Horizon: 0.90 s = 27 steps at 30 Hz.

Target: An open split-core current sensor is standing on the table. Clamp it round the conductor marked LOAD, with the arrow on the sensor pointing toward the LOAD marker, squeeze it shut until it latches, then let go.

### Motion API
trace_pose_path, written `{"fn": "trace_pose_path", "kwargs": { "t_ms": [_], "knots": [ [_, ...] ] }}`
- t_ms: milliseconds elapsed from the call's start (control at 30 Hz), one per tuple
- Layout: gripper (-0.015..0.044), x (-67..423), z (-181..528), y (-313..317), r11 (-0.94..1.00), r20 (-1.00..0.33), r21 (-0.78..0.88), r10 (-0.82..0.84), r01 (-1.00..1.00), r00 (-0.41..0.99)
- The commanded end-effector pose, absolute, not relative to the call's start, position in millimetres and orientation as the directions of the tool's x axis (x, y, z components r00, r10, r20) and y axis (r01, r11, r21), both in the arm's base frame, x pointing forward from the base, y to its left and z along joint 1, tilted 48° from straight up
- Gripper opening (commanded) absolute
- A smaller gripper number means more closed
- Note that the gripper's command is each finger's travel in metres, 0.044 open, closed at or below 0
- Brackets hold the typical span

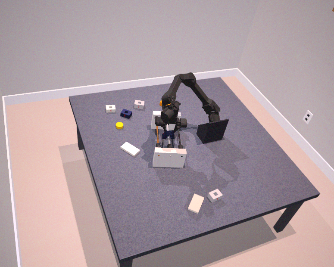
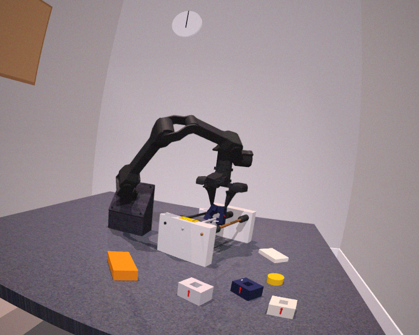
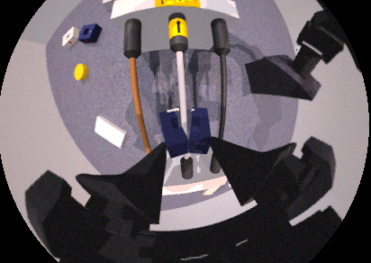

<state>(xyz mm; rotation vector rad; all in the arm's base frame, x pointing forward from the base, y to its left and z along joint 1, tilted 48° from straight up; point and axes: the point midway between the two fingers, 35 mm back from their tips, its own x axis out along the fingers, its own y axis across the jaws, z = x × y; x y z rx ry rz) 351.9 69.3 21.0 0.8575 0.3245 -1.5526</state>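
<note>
Split-core sensor: dark blue, two halves parted, straddling white middle conductor between white end blocks. Held in end effector, clamped on it. Arrow direction not readable; long axis unclear.

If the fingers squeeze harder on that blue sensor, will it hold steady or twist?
The blue sensor straddles the white conductor, which probably resists sideways tipping. The gripper pinches only its near end, so it might pivot. It looks rigid, likely hinging rather than flexing.
</note>
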Motion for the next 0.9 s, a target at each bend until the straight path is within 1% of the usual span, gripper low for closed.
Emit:
{"fn": "trace_pose_path", "kwargs": {
  "t_ms": [0,267,867],
  "knots": [
    [0.0000,351.6,16.6,63.7,-0.184,-0.675,0.271,-0.736,0.945,0.050],
    [0.0000,351.4,9.0,54.6,-0.184,-0.674,0.271,-0.737,0.945,0.050],
    [0.0000,352.0,11.7,58.3,-0.190,-0.677,0.273,-0.734,0.943,0.048]
  ]
}}
